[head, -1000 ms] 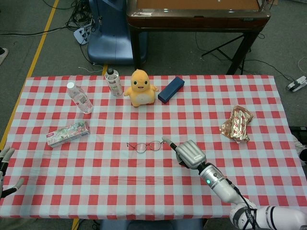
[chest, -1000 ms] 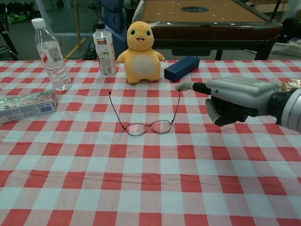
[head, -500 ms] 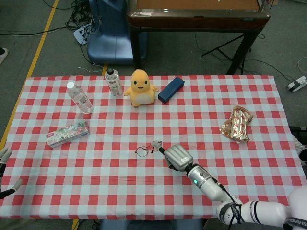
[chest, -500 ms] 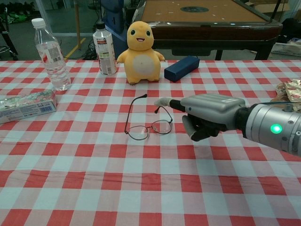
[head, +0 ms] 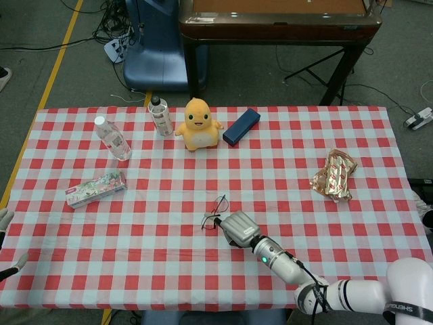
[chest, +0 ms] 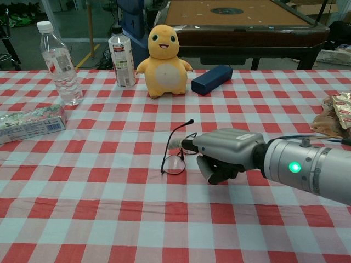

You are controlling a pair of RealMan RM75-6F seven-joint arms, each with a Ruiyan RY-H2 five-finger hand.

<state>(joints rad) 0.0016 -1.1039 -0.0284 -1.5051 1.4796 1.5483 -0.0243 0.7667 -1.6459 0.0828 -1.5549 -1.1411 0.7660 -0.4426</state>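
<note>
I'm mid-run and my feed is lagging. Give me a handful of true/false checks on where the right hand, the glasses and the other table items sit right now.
1. The right hand is touching the glasses. True.
2. The glasses are lying beside the blue box. False: they lie nearer the front of the table, well apart from it.
3. The yellow plush toy stands upright between the labelled bottle and the blue box. True.
4. The clear bottle has tipped over. False: it stands upright.
5. The left hand holds the toothpaste box. False: it is at the table's edge, apart from it.
</note>
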